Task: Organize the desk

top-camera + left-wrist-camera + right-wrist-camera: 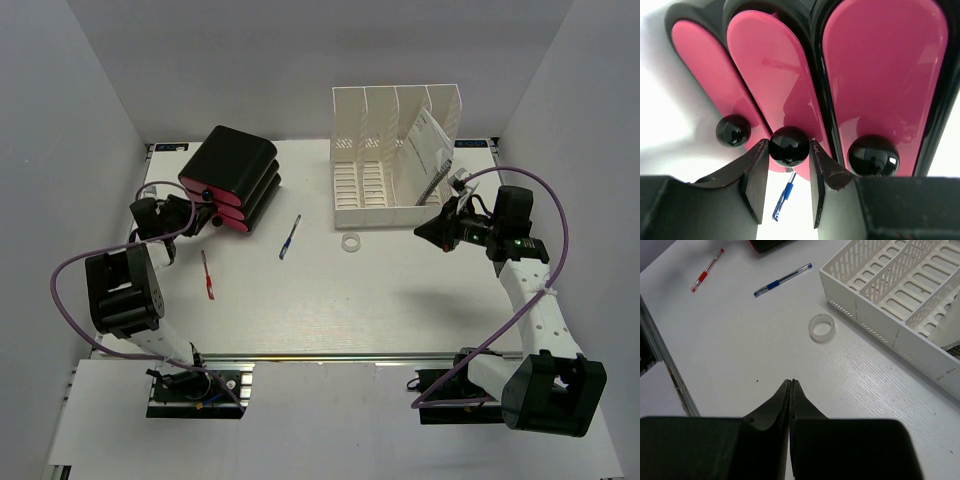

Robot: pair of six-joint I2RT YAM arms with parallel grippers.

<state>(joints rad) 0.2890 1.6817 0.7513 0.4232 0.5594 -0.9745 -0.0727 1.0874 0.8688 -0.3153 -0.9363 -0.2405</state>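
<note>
The desk (400, 300) is a white tabletop. At its back left stands a black drawer unit (232, 175) with three pink drawer fronts (885, 75) and black ball knobs. My left gripper (788, 145) is at the unit's front, its two fingers pressed against either side of the middle knob (789, 142). My right gripper (791, 381) hovers shut and empty over the desk, just in front of the white file rack (395, 160). On the desk lie a blue pen (290, 237), a red pen (208, 274) and a clear tape ring (351, 242).
The file rack (900, 295) holds papers (430, 140) in its right slot. A silver rail (350, 357) runs along the near edge. Grey walls close in the left, back and right sides. The blue pen (782, 200) shows on the desk between my left fingers.
</note>
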